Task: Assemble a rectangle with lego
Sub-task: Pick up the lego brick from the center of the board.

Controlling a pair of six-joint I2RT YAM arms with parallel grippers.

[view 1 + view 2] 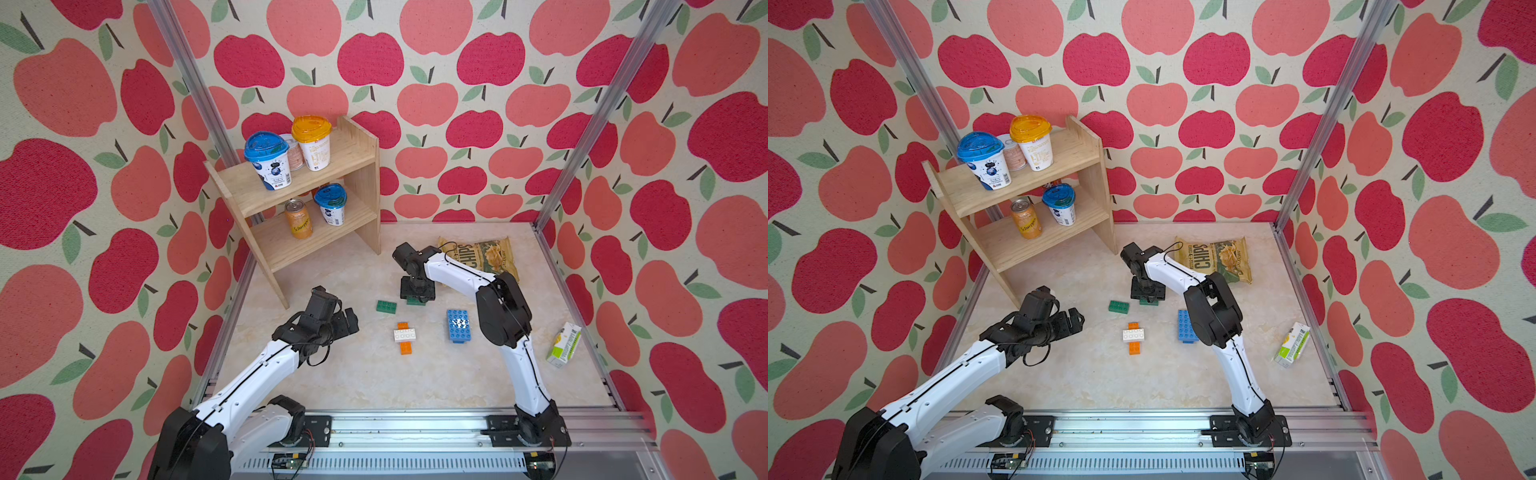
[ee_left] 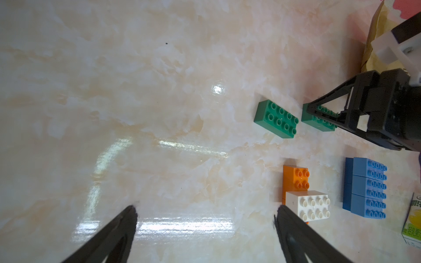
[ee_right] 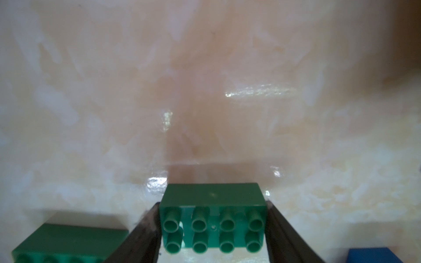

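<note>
Arms both rise from the front rail. Right arm: the upper link slants up to a raised elbow, the forearm reaches toward the back wall, and the wrist bends so that the right gripper (image 1: 417, 296) points straight down at the table (image 1: 374, 382). Its fingers (image 3: 280, 230) press against the two short ends of a green brick (image 3: 213, 200), which sits studs-up on the table. A second green brick (image 1: 386, 306) lies just beside it, not touching. Left arm: the forearm slants forward and up. The left gripper (image 2: 205, 211) hangs above bare table with its fingers spread wide and nothing between them. Near the table's middle, a white brick (image 1: 405, 334) sits crosswise on orange bricks (image 1: 406, 349). Blue bricks (image 1: 458, 326) form a block beside the right arm's elbow.
</note>
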